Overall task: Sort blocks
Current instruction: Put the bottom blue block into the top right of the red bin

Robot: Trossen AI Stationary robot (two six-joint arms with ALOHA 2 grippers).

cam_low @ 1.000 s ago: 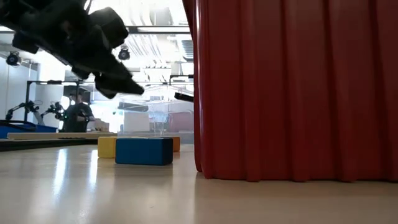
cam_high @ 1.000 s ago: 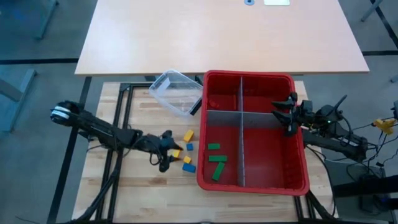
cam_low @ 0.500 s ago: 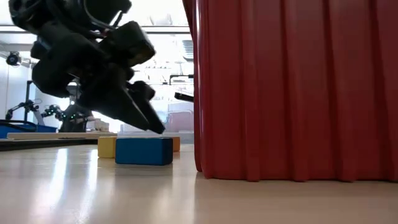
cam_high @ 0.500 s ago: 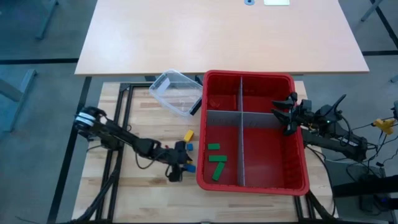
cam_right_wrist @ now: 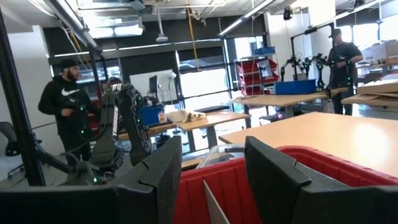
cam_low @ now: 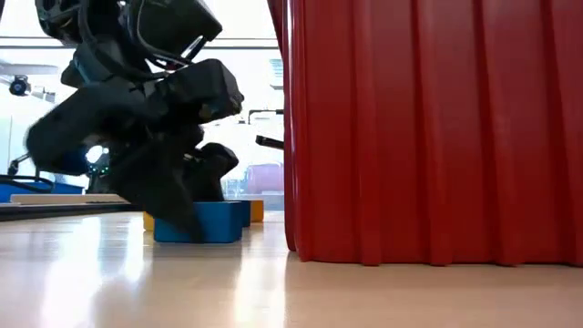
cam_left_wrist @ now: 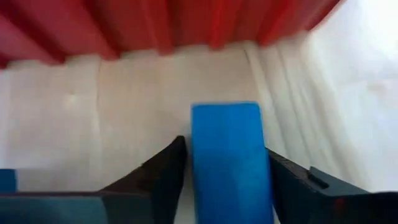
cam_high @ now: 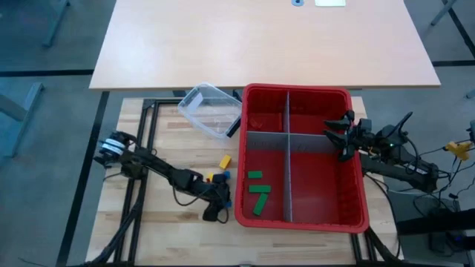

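Note:
A blue bar block [cam_left_wrist: 229, 168] lies flat on the wooden table beside the red bin's [cam_high: 297, 89] left wall. My left gripper [cam_high: 220, 206] slants down over it, open, one finger along each long side. Two yellow blocks [cam_high: 225, 161] and a small blue one [cam_high: 223, 175] lie farther back on the table. Three green blocks [cam_high: 258, 190] lie in the bin's near-left compartment. My right gripper [cam_high: 343, 133] hovers open over the bin's right side with nothing between its fingers [cam_right_wrist: 273, 174]. My left gripper comes at the blue block from above, slanting down, with its fingers along the block. One finger [cam_left_wrist: 292, 180] lies against one long side [cam_left_wrist: 264, 162]. A thin strip of table shows between the other finger [cam_left_wrist: 165, 174] and the block. The block rests flat on the table.
A clear plastic tub [cam_high: 211, 110] lies tipped at the bin's far left corner. Grey divider panels [cam_high: 288, 148] split the bin into compartments. The bin's tall red wall [cam_low: 428, 128] stands right next to the blue block. A larger table lies beyond, with people in the room behind.
My left gripper has gone toward the table's right and near edges and down, tipping more steeply, until its fingers stand astride the blue block by the bin. The block has slid slightly toward the table's left.

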